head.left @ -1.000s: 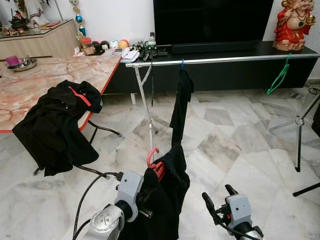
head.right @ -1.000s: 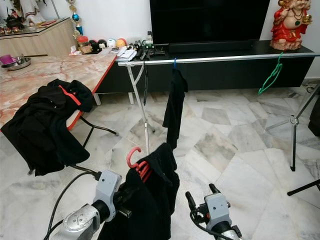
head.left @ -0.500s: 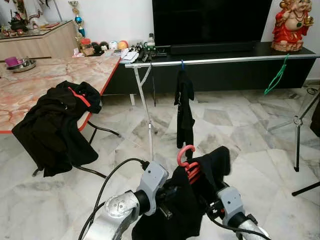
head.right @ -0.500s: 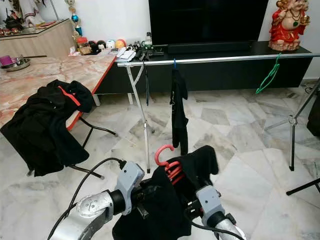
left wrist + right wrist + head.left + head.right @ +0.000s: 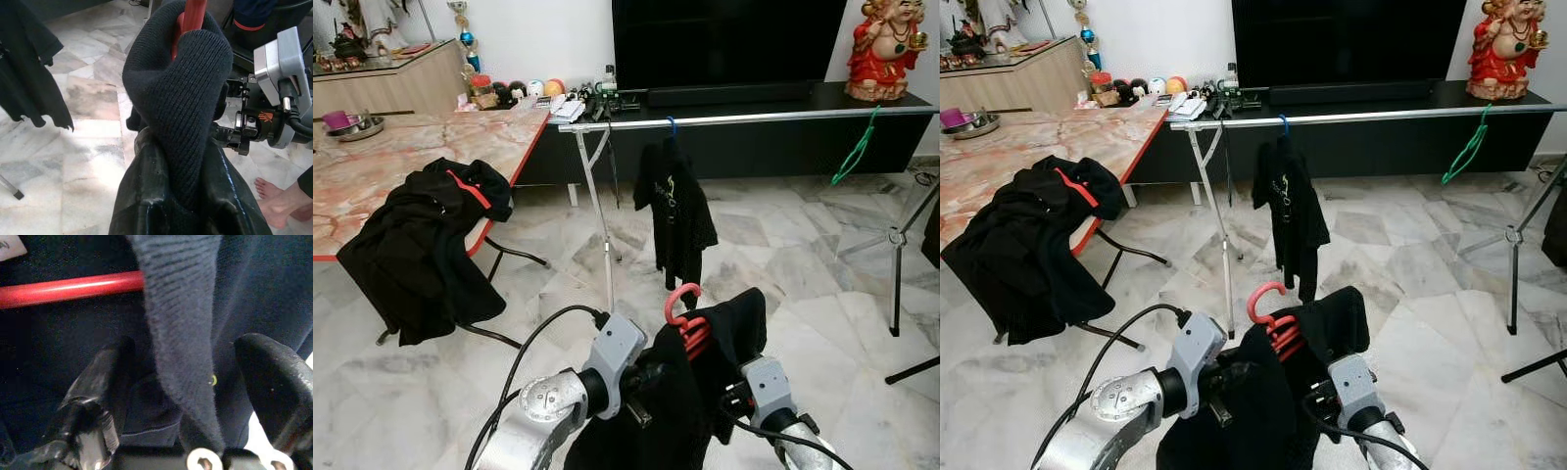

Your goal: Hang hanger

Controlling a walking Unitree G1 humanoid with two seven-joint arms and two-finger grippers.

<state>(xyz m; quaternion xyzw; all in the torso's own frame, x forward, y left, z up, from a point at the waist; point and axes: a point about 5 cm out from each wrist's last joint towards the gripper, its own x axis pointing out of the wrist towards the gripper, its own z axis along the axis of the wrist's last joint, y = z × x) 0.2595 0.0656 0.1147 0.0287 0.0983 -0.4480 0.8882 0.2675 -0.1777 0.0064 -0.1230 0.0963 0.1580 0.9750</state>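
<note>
The red plastic hanger (image 5: 683,311) carries a dark knitted garment (image 5: 705,372) draped over it, its curved hook standing up above the cloth, low in front of the robot and well short of the long silver clothes rail (image 5: 744,117) that runs across the room on thin tripod legs. On that rail hang a black T-shirt (image 5: 674,211) on a blue hook and, further to the right, a bare green hanger (image 5: 855,149). The left wrist view adds what the head views cannot — the left claw (image 5: 182,196) with its glossy black fingers (image 5: 142,205) pressed together on a thick fold of the knit, a strip of the red hanger showing at the top, and a person's bare foot (image 5: 274,198) on the marble floor (image 5: 783,245) beyond. The right wrist view looks close in: the right claw (image 5: 181,387) has its two fingers spread wide on either side of a hanging edge of the garment, not closed on it, with the red bar of the hanger crossing above. In the head views both silver arms reach inward and meet at the bundle, the left from the left side with its cable looping down, the right from below. To the left a marble-patterned bench (image 5: 411,157) with a red edge bears a heap of black clothing (image 5: 421,245).
</note>
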